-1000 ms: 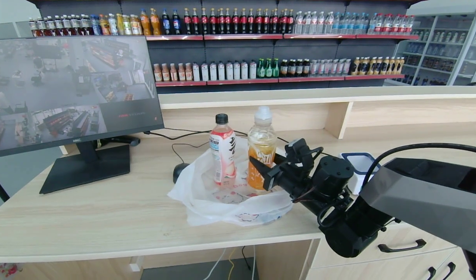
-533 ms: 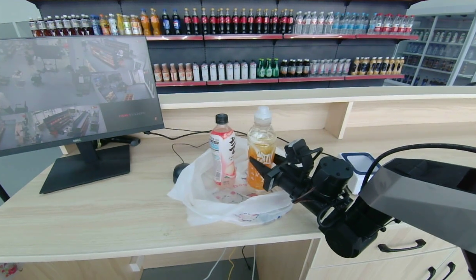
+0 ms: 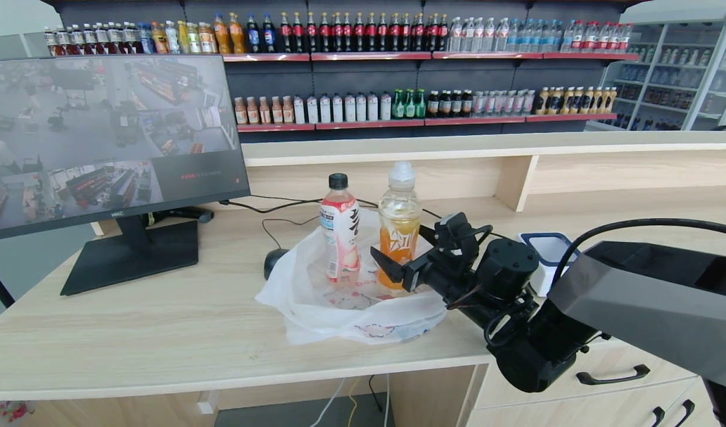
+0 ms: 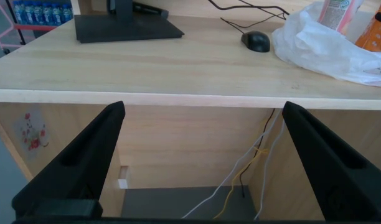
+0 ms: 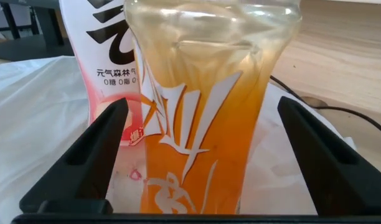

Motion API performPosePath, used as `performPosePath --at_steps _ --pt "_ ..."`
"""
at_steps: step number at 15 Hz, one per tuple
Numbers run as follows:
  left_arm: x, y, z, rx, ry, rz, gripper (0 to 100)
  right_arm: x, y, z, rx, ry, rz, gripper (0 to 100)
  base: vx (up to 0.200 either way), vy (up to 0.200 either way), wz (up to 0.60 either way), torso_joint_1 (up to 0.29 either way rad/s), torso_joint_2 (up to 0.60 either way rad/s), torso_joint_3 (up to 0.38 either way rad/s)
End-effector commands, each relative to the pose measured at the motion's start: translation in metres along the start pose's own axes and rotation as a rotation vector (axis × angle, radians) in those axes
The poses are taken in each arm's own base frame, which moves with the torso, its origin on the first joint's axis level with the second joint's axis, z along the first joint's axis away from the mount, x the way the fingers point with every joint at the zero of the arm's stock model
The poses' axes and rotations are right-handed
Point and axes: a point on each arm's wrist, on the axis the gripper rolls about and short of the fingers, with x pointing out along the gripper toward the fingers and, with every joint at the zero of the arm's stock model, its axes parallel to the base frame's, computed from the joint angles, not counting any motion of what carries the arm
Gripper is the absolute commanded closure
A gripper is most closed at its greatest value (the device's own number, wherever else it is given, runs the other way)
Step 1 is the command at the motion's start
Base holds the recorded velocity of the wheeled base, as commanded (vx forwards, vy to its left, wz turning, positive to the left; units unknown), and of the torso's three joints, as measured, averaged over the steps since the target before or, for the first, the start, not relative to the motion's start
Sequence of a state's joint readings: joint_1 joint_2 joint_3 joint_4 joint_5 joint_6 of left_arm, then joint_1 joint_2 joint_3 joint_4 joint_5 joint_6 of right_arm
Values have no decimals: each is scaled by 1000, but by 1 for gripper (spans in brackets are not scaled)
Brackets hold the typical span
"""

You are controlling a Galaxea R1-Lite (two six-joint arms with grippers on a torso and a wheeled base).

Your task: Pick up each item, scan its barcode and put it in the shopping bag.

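Note:
Two bottles stand upright in the white shopping bag [image 3: 339, 317] on the desk: an orange drink bottle [image 3: 400, 228] with a white cap and, on its left, a pink-and-white bottle [image 3: 339, 234] with a black cap. My right gripper [image 3: 398, 264] is open around the lower part of the orange bottle [image 5: 203, 124], with its fingers [image 5: 84, 162] well clear of both sides. The pink-and-white bottle [image 5: 100, 62] stands just behind, and bag plastic [image 5: 41, 124] lies underneath. My left gripper [image 4: 197, 168] hangs open and empty below the desk's front edge [image 4: 178, 98].
A monitor [image 3: 102, 136] on a black stand [image 4: 125, 28] fills the desk's left side. A black mouse [image 3: 273, 261] with its cable lies beside the bag. A white box with a blue rim [image 3: 547, 249] sits behind the right arm. A raised counter and drink shelves stand beyond.
The right gripper's fingers have spread apart; the near finger moved left, away from the orange bottle. Both bottles and the bag stay put.

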State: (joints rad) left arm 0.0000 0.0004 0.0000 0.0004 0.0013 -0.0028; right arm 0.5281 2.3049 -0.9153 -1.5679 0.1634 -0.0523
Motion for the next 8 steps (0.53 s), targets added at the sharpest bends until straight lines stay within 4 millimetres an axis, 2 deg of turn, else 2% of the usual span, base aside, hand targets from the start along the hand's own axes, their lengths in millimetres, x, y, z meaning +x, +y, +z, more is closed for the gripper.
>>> performPosePath --at_steps 1,3,5,6,8 --pt "0 0 0 0 -1 0 0 -1 -3 3 -3 -8 -8 0 0 0 0 0 0 0" --pt "0 0 0 0 -1 0 0 -2 -4 12 -6 -28 -10 0 0 0 0 0 0 0" --pt "0 0 0 0 -1 0 0 -12 -3 25 -7 -32 -10 0 0 0 0 0 0 0" --pt "0 0 0 0 -1 0 0 -17 -2 35 -10 -41 -9 0 0 0 0 0 0 0" --pt "0 0 0 0 -1 0 0 -35 0 68 -30 -91 -10 0 0 0 0 0 0 0"
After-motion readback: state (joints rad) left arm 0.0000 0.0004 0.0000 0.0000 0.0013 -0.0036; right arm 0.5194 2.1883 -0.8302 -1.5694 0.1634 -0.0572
